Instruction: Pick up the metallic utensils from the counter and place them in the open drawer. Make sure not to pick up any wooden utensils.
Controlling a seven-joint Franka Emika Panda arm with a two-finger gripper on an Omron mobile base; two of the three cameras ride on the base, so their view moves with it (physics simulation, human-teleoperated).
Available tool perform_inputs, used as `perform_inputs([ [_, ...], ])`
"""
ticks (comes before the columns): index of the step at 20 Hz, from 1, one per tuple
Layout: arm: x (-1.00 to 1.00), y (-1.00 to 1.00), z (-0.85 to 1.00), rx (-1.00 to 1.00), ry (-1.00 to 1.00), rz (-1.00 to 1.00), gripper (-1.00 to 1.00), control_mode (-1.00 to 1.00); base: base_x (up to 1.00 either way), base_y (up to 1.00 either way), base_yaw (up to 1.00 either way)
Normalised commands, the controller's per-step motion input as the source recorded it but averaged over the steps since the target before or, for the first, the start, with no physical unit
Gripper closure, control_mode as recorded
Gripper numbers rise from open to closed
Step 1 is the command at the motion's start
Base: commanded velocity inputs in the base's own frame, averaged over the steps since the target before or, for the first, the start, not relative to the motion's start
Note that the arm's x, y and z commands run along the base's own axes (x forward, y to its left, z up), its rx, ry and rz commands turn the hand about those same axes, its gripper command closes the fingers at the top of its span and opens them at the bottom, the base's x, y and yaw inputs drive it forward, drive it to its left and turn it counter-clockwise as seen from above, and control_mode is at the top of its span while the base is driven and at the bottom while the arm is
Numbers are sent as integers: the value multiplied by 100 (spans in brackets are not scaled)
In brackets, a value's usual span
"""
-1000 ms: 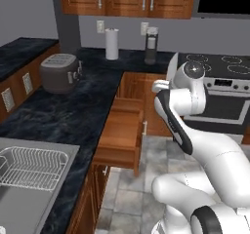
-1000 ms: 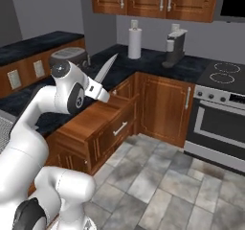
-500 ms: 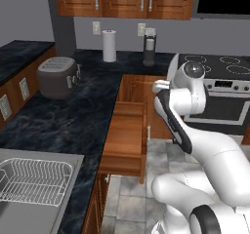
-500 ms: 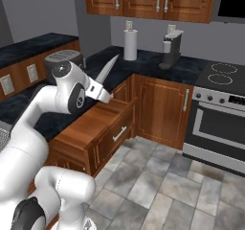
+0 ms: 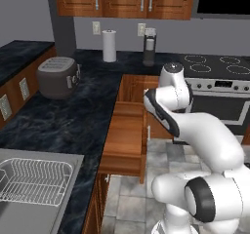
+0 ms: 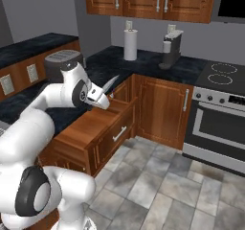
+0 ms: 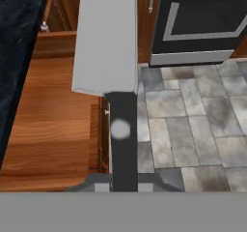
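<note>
My pincer (image 7: pixel 124 181) is clenched on a knife (image 7: pixel 107 42). The dark handle runs up from between my fingertips in the hand view, and the wide grey blade points away from me. In the right base view the pincer (image 6: pixel 98 97) sits out past my wrist with the knife (image 6: pixel 111 83) slanting up toward the counter (image 6: pixel 103 61). The knife is in the air over the open drawer (image 6: pixel 88 127), not touching it. In the hand view the blade crosses the drawer (image 7: pixel 48 129) front edge, with wood bottom on one side and grey floor tiles on the other. The oven (image 7: pixel 202 23) is at the top. In the left base view the drawer (image 5: pixel 124 135) is pulled out from the counter (image 5: pixel 68 116), and my arm is beside it. On the counter are a toaster (image 5: pixel 57 77), a paper towel roll (image 5: pixel 109 46) and a coffee machine (image 5: pixel 150 46). A dish rack (image 5: pixel 31 179) is in the sink at lower left. The drawer looks empty.
</note>
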Motion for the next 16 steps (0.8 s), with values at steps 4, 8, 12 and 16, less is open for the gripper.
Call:
perform_inputs([
  [4, 24, 23, -44, 0, 29, 0, 100, -100, 0, 0, 0],
  [8, 16, 10, -43, 0, 14, 0, 100, -100, 0, 0, 0],
  [12, 4, 1, -42, 1, 5, 1, 100, -100, 0, 0, 0],
  [16, 0, 0, -46, 3, -2, 1, 100, -100, 0, 0, 0],
])
